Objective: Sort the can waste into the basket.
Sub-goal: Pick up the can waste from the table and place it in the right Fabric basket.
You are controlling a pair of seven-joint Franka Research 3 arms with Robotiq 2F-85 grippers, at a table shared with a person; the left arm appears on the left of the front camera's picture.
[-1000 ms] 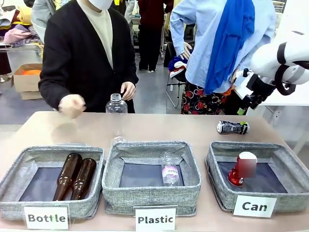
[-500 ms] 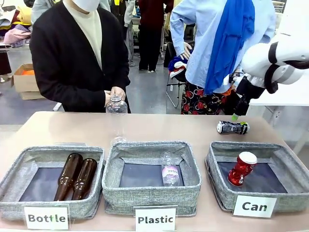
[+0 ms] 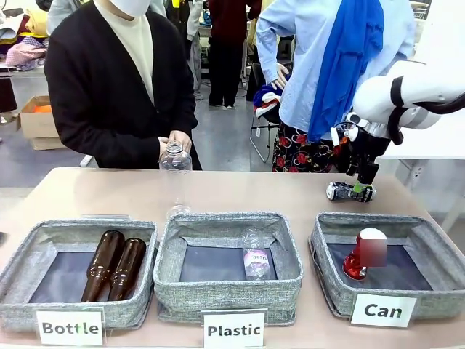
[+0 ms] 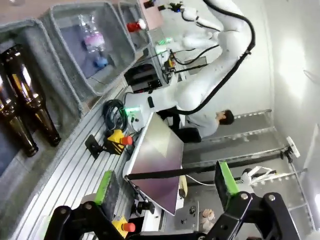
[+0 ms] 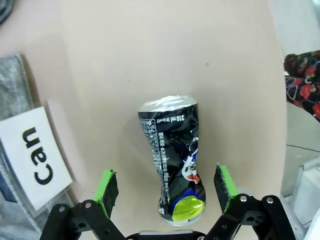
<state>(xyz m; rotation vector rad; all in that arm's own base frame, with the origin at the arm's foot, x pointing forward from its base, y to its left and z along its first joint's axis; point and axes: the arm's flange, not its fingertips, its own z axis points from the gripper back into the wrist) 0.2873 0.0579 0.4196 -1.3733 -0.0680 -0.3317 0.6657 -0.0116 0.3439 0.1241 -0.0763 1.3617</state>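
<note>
A crushed dark can (image 3: 349,191) with a green-yellow end lies on its side on the table behind the grey basket (image 3: 429,240) carded "Can". My right gripper (image 3: 362,182) hangs just above it, open; in the right wrist view the dark can (image 5: 172,157) lies between the spread green pads (image 5: 106,192) without touching them. A crushed red can (image 3: 360,256) stands inside that basket. My left gripper (image 4: 165,187) is open and empty, off the table's left side, with the red can (image 4: 135,25) far off.
Baskets labelled "Plastic" (image 3: 228,291) and "Bottle" (image 3: 22,262) stand left of the can basket, holding a clear bottle (image 3: 254,254) and two brown bottles (image 3: 114,265). A person at the far side holds a clear plastic bottle (image 3: 175,157) upright on the table.
My right arm has moved a little lower, to just above the dark can. The person has brought both hands to the clear bottle.
</note>
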